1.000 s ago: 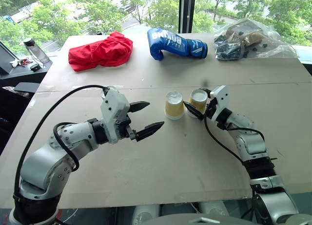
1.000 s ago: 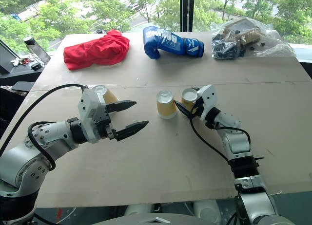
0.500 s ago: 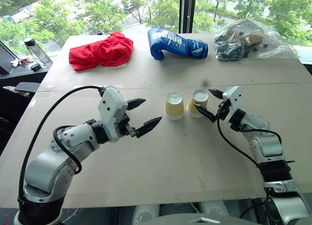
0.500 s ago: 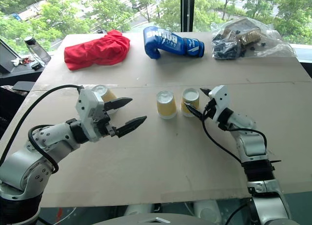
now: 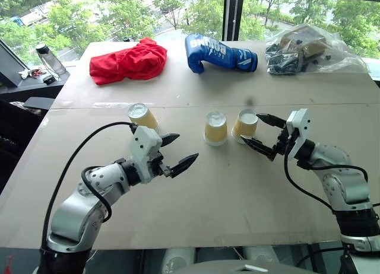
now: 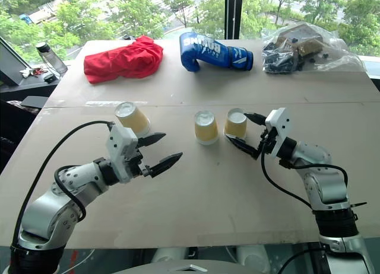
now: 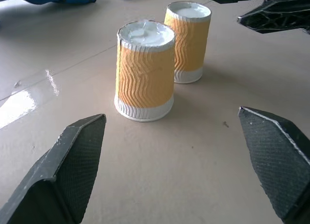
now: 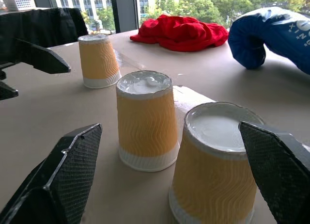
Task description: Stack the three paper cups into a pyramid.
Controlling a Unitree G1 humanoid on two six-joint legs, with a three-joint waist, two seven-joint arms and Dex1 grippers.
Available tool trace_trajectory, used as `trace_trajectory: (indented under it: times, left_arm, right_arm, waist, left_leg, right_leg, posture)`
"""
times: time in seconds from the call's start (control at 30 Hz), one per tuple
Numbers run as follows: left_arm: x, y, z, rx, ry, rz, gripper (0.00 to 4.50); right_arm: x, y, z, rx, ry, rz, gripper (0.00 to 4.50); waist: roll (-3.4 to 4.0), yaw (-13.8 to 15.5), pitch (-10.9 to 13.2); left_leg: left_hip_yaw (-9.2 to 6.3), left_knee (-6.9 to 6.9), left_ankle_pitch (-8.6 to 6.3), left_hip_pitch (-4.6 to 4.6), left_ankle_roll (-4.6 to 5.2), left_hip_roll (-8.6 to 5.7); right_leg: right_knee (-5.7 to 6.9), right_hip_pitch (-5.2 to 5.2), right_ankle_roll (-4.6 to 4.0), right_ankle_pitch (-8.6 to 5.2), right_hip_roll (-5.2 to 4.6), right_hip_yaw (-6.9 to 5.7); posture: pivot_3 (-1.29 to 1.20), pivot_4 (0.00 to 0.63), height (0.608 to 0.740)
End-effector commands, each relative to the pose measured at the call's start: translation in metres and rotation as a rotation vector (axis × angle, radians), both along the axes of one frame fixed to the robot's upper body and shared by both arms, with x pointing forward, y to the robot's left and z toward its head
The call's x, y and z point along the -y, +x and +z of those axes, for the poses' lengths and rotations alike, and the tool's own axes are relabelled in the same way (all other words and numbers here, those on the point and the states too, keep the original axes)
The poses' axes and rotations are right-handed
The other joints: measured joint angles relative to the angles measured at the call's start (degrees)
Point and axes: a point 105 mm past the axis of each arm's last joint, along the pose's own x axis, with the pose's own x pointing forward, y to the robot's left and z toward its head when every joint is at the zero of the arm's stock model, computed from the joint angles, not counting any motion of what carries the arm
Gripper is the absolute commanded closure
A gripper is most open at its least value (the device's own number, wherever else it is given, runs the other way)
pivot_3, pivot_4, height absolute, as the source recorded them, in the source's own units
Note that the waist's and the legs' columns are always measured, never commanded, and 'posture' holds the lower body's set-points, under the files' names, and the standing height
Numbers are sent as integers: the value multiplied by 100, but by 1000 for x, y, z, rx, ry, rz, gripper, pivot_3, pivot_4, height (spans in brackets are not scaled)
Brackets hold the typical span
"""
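On the left, a lone cup (image 6: 131, 118) stands upside down on the table (image 6: 208, 197), just behind the left gripper (image 6: 159, 149) and to its outer side. That gripper hangs empty above the board with its jaws spread wide, pointing across toward the middle of the table.

Ahead of its fingertips (image 7: 80, 156), well apart from them, the middle cup (image 6: 205, 127) stands upside down, and the right cup (image 6: 236, 123) stands just beside it, a narrow gap between the two; I cannot tell whether their rims touch. Together they look like the base row of the pyramid.

Farther right, the right gripper (image 6: 248, 133) is also empty and wide open, pointing in at the right cup. Its upper finger passes near the cup's base and its lower finger lies near the rim, but the cup stands free of both.

Judging from this, the base appears set and the step in hand is fetching the third cup. The next move likely falls to the left gripper: turn back toward the lone cup, bring the jaws around its ribbed side, close gently so the paper does not crush, lift it, and set it inverted across the two upturned bases. The right gripper should stay off the pair so it does not nudge them apart.
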Motion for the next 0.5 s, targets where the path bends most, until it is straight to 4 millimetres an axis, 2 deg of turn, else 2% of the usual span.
trace_trajectory:
  times: [0.03,0.1,0.23,0.37,0.5]
  left_arm:
    - [-11,3,16,122,-24,64,0]
    - [-24,2,20,171,-78,149,0]
    - [-41,0,14,227,-101,328,0]
    - [-65,9,15,302,-136,583,0]
    - [-77,18,11,344,-90,690,0]
  right_arm:
    - [2,-23,20,45,51,85,29]
    - [5,-35,21,57,62,121,29]
    - [10,-49,20,70,71,161,29]
    - [16,-56,23,91,79,178,29]
    - [16,-59,30,114,88,202,29]
  waist:
    - [0,-3,0]
    - [1,-9,-1]
    - [0,4,-1]
    - [-8,34,-6]
    - [-10,30,-7]
  left_leg:
    - [0,0,0,0,0,1]
    - [0,-2,0,-1,0,3]
    - [-3,-4,-2,-2,2,6]
    - [-14,10,-2,-1,2,2]
    - [-18,20,-2,1,2,-2]
  right_leg:
    - [0,0,0,0,0,0]
    - [-3,0,0,0,0,1]
    - [-15,5,0,0,-3,3]
    - [-13,20,-1,1,-4,0]
    - [-12,30,-1,2,-2,-18]
  posture:
    - [0,150,740]
    - [0,150,740]
    - [0,150,740]
    - [0,150,740]
    - [0,150,740]
